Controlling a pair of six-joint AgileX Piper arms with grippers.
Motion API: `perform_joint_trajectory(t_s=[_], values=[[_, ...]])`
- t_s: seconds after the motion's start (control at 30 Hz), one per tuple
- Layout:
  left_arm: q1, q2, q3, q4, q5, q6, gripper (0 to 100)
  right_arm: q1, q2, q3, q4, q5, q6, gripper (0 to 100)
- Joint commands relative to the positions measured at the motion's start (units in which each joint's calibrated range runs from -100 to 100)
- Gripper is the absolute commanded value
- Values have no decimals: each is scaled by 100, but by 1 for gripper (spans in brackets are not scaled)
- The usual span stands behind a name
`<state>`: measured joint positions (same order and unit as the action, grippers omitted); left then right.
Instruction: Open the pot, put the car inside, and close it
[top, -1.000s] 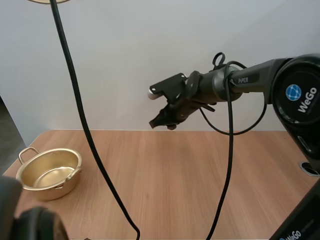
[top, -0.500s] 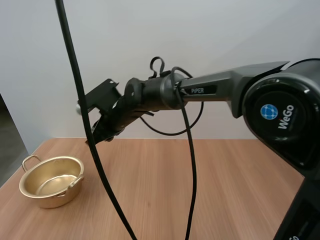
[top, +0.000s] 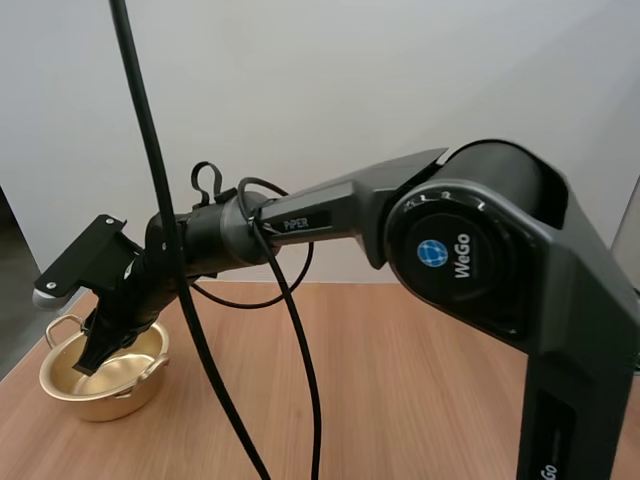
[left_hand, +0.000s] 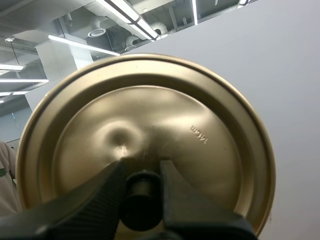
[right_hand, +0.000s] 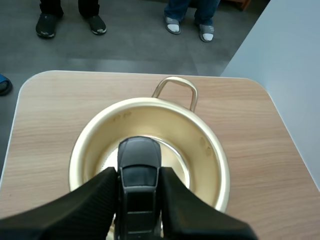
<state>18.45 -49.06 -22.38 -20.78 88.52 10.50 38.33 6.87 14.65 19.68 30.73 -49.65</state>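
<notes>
The gold pot (top: 120, 385) stands open near the table's left edge. My right gripper (top: 92, 357) hangs over its mouth at the end of a long reach across the table. In the right wrist view the black toy car (right_hand: 138, 176) is pinched between my right gripper's fingers (right_hand: 97, 197), directly above the pot's (right_hand: 150, 145) open inside. In the left wrist view my left gripper (left_hand: 142, 192) is shut on the black knob (left_hand: 142, 196) of the gold lid (left_hand: 150, 135), which is held up with its top facing the camera.
The pot sits close to the table's left corner (right_hand: 30, 85), with floor beyond the edge. Two people's feet (right_hand: 70, 22) stand on the floor past that corner. Bare wooden tabletop (top: 430, 390) stretches to the right of the pot.
My right arm has swung from the middle of the table leftward at the same height, bringing its gripper over the pot.
</notes>
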Motion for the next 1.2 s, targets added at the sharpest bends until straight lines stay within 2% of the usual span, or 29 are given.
perform_joint_trajectory(t_s=[0.0,0.17,0.2,0.23,0.33,0.37,0.4,0.43,0.47,0.53,0.6,0.63,0.8,0.93,1.17], values=[[2,0,4,3,13,-1,0,-4,142,-4,-33,-202,-9,0],[2,0,4,-11,13,20,0,-4,469,-4,-33,-675,-35,0],[2,0,4,-22,13,19,0,-4,516,-4,-77,-797,-43,11],[2,17,4,-33,13,19,0,-4,558,-4,-167,-931,-43,29],[2,17,4,-33,50,19,0,-4,639,-4,-200,-1118,-43,87],[2,17,4,-44,69,30,0,-4,639,-4,-200,-1138,-43,97],[2,28,4,-42,88,38,0,-4,625,-4,-200,-1122,-43,100],[2,31,4,-42,103,38,0,-13,571,-4,-213,-1036,-33,95],[2,61,4,-17,121,52,0,-40,502,-4,-213,-884,-33,85],[2,136,4,78,238,51,0,-105,319,-4,-213,-541,12,52],[2,251,19,262,457,-3,0,-224,67,-4,-213,-179,116,11],[2,312,86,424,556,-114,0,-315,-97,-4,-213,11,186,0],[2,660,894,1528,1148,-464,0,-1048,-978,9,-255,809,558,0],[2,901,1868,1686,1148,-415,0,-1705,-1598,9,-255,1408,660,0],[2,1512,4160,1832,1148,-200,0,-2827,-2689,9,-282,2488,648,0]])
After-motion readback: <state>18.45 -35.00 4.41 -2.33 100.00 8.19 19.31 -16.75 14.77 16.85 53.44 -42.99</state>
